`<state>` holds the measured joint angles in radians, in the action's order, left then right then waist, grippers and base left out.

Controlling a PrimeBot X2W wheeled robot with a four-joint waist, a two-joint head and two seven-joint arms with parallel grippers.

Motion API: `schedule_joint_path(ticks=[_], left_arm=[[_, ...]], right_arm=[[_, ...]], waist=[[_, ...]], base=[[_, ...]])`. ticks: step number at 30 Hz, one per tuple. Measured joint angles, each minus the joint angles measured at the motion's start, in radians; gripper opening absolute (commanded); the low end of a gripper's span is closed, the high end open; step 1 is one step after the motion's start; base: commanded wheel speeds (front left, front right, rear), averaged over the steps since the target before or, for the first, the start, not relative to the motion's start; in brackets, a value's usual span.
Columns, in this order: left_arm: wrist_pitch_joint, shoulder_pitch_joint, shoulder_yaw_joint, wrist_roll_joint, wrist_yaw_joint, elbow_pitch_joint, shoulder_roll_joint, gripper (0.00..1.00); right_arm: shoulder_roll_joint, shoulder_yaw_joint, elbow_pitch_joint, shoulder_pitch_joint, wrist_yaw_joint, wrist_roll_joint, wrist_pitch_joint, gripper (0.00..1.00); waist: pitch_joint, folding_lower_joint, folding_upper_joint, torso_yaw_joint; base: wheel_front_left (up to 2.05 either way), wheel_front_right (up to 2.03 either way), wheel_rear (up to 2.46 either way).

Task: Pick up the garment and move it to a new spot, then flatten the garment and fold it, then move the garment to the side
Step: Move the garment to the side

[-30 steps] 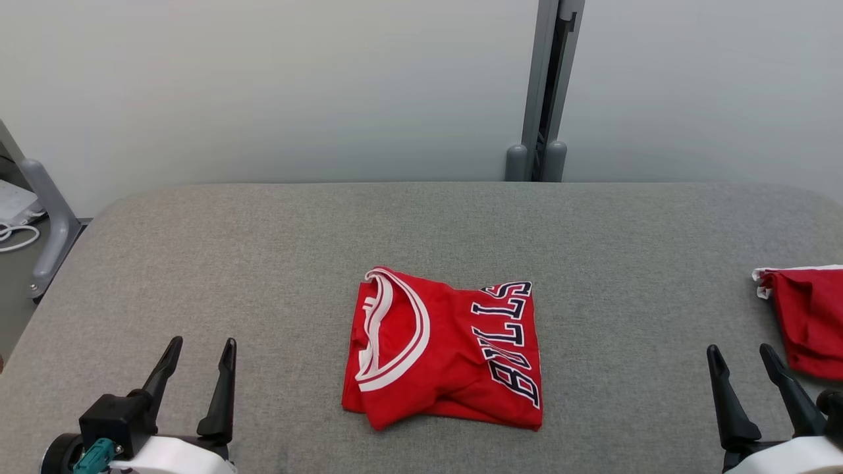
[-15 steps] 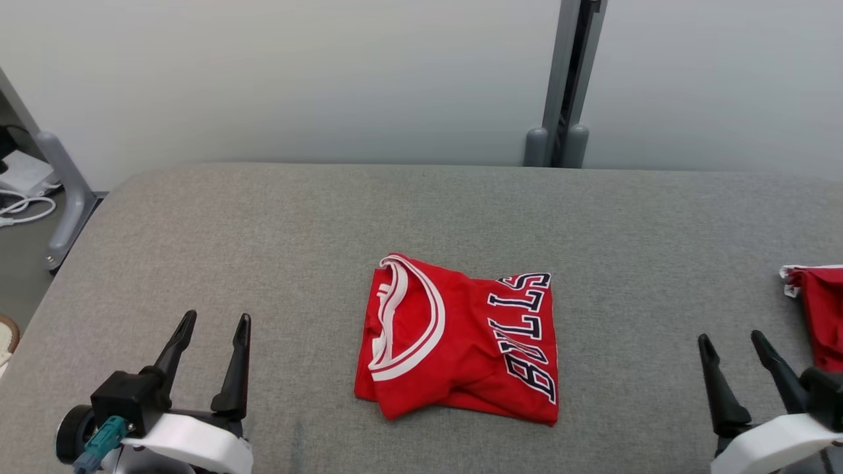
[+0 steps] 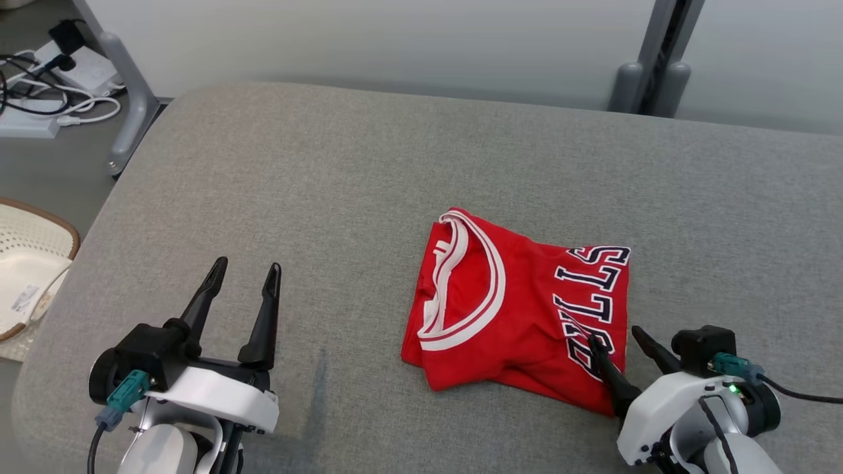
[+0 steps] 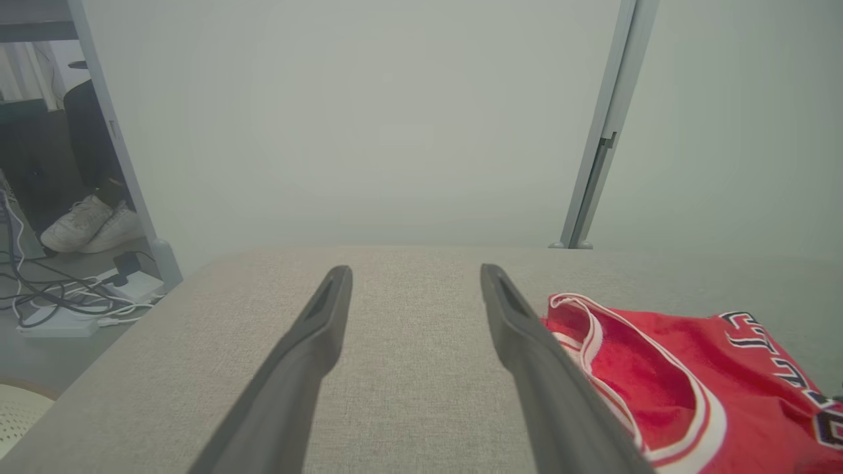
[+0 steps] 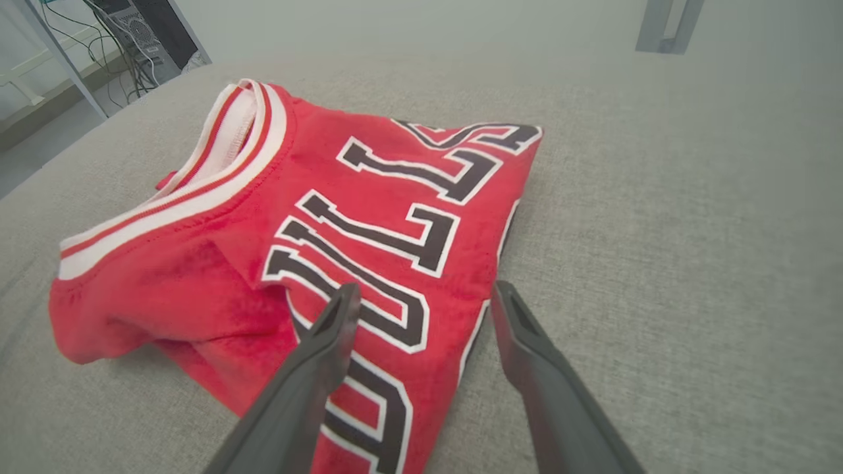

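Note:
The garment [image 3: 520, 309] is a red jersey with white trim and dark letters, folded into a rough square on the grey table [image 3: 329, 184]. It also lies at the lower right in the left wrist view [image 4: 678, 382] and fills the middle of the right wrist view [image 5: 316, 210]. My right gripper [image 3: 618, 339] is open over the jersey's near right corner, one finger above the lettering and the other past the right edge, as the right wrist view [image 5: 421, 296] confirms. My left gripper [image 3: 245, 273] stands open over bare table, well left of the jersey, also seen in its own wrist view [image 4: 415, 276].
A pale woven basket [image 3: 26, 263] sits on the floor off the table's left edge. Cables and a power strip [image 3: 46, 79] lie on the floor at the far left beside a grey frame leg [image 3: 128, 99]. A grey post [image 3: 649, 72] stands behind the table.
The camera has tilted down and turned left, shifting the whole picture. My right gripper has come in over the jersey's near right corner. The left gripper stays open above bare table.

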<state>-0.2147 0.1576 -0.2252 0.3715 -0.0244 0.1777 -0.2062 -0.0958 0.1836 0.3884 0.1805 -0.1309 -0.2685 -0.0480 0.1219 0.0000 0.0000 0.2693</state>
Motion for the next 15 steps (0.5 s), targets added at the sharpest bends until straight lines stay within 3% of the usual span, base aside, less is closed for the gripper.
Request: schedule_joint_path(ticks=[10,11,12,13,15], left_arm=[[-0.025,0.036,0.001,0.006,-0.017,0.050,0.004,1.00],[-0.028,0.037,0.002,0.007,-0.018,0.054,0.005,1.00],[-0.028,0.038,0.001,0.007,-0.019,0.058,0.005,1.00],[-0.030,0.041,0.001,0.007,-0.019,0.061,0.006,1.00],[-0.033,0.049,0.001,0.007,-0.020,0.065,0.007,1.00]], right_arm=[[0.001,0.041,0.250,0.160,0.000,-0.092,0.022,1.00],[-0.002,0.057,0.267,0.176,0.000,-0.109,0.018,0.50],[-0.009,0.070,0.281,0.191,0.000,-0.116,0.018,0.43],[-0.017,0.082,0.295,0.203,0.000,-0.129,0.018,0.00],[-0.034,0.091,0.315,0.221,-0.001,-0.148,0.027,0.00]], waist=[[0.045,0.0000,0.0000,0.028],[0.047,0.0000,0.0000,0.028],[0.049,0.0000,0.0000,0.028],[0.051,0.0000,0.0000,0.027],[0.052,0.0000,0.0000,0.027]], base=[[0.00,0.00,0.00],[0.00,0.00,0.00],[0.00,0.00,0.00],[0.00,0.00,0.00],[0.00,0.00,0.00]])
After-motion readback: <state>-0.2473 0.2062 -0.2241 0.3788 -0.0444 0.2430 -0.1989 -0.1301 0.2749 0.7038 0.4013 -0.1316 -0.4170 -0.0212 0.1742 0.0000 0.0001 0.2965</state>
